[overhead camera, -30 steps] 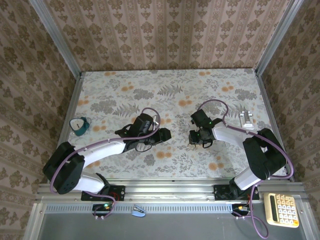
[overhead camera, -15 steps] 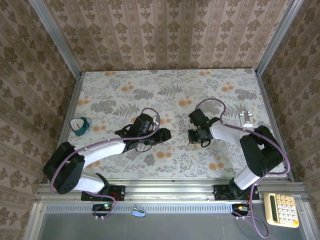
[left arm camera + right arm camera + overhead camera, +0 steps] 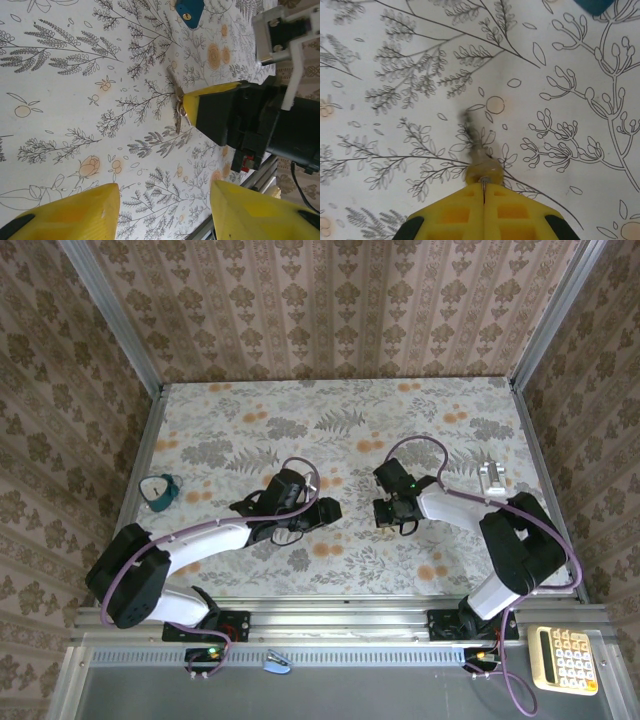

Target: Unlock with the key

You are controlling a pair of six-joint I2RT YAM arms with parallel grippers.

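the key (image 3: 477, 145) is mid-table, just right of centre, its head pinched in the right gripper (image 3: 483, 181) — jaws pressed together on it. the left gripper (image 3: 164, 194) hovers near, to the left — fingers apart, holding nothing. a teal piece (image 3: 160, 490) lies by the table's (image 3: 300, 410) left edge.

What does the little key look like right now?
The key is small, thin and metal-looking, silvery grey, and blurred in the right wrist view. Its head is pinched between the shut yellow fingertips of the right gripper, and its blade sticks out over the flowered tablecloth. Whether it touches the cloth is unclear.
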